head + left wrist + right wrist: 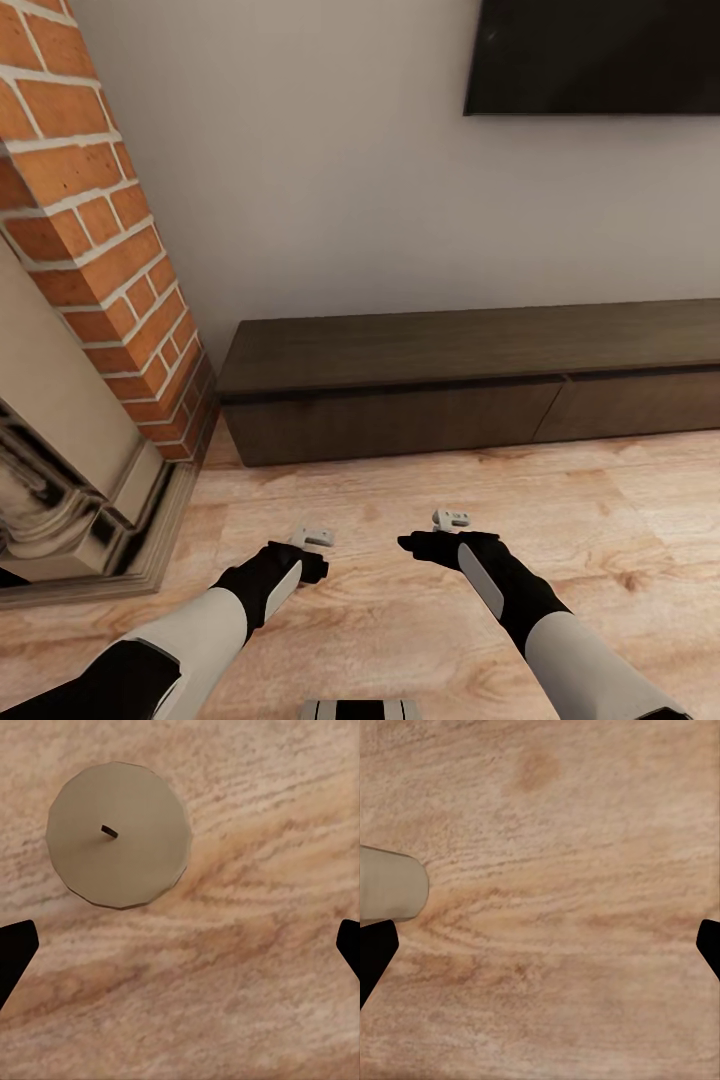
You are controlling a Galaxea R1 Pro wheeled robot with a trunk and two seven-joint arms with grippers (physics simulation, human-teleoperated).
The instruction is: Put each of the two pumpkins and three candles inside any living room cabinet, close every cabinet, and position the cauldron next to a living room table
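A tan candle [118, 834] with a small dark wick stands on the wooden floor, seen from straight above in the left wrist view. My left gripper [180, 945] hangs open over the floor just beside it, its dark fingertips [15, 952] spread wide and touching nothing. My right gripper [540, 945] is open too, above bare floor, with the side of a tan candle-like cylinder [390, 892] at the picture's edge. In the head view both grippers [300, 565] [425, 547] point down at the floor in front of the long dark brown cabinet [400, 420], whose drawer fronts are shut.
A brick fireplace surround [100, 250] with a pale mantel base [90, 520] stands at the left, close to my left arm. A dark TV screen [600, 50] hangs on the wall above the cabinet. Wooden floor [600, 520] stretches to the right.
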